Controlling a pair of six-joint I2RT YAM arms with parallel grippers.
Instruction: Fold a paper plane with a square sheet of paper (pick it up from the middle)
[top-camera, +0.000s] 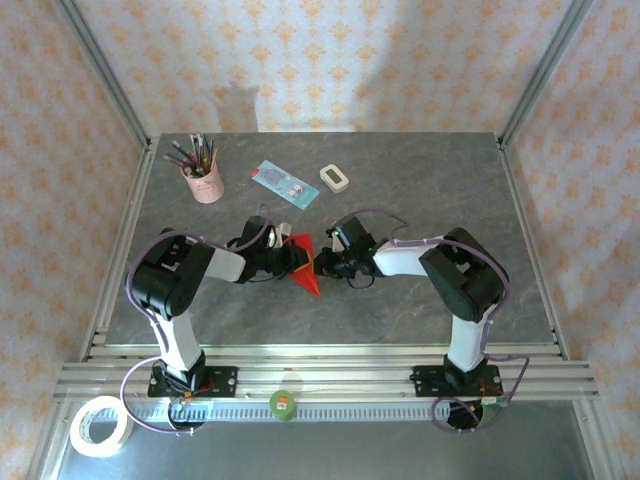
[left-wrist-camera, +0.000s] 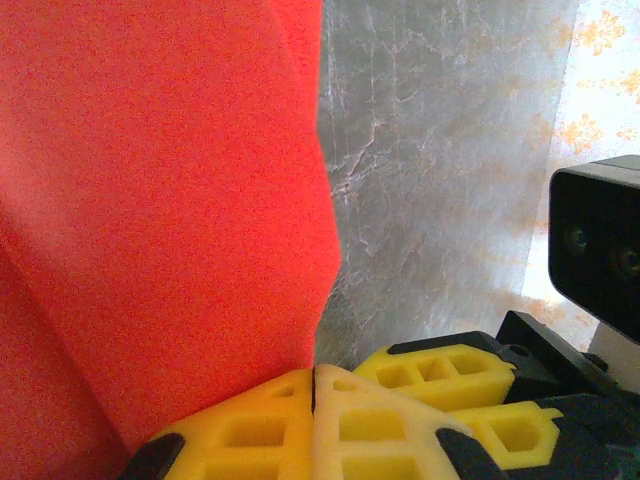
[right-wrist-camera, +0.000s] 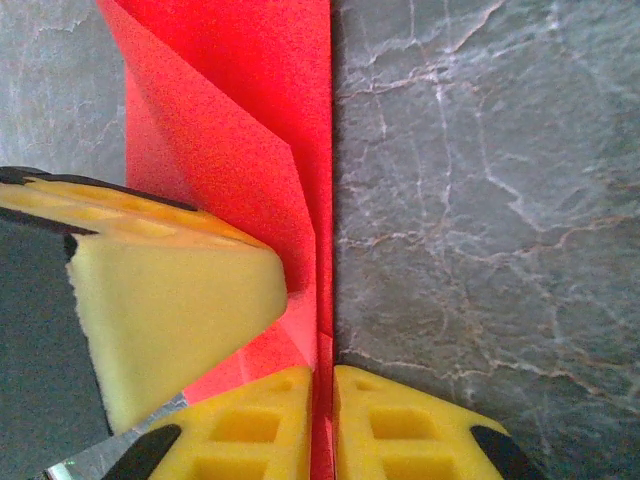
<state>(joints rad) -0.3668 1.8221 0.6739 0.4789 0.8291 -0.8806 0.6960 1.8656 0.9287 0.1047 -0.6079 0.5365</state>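
Right now you have the thin bright red creased sheet of paper (top-camera: 305, 268) pinched from both sides over the middle of the grey marbled surface (top-camera: 430, 200). The left tool (left-wrist-camera: 313, 400) has its yellow pads (left-wrist-camera: 240, 430) pressed together with the sheet's edge running into the seam, and the right tool (right-wrist-camera: 322, 400) is clamped on the fold line just beside it. This looks like setting the centre crease, so treat one grip as the anchor and let the other do the work. Move along the fold, never away from the partner tool, since thin paper between two grips this near each other will likely tear or buckle if pulled or twisted. From above, the sheet's long axis runs far-left to near-right, with its sharp tip pointing toward the arm bases and slightly right. Whether that tip touches the surface cannot be told.
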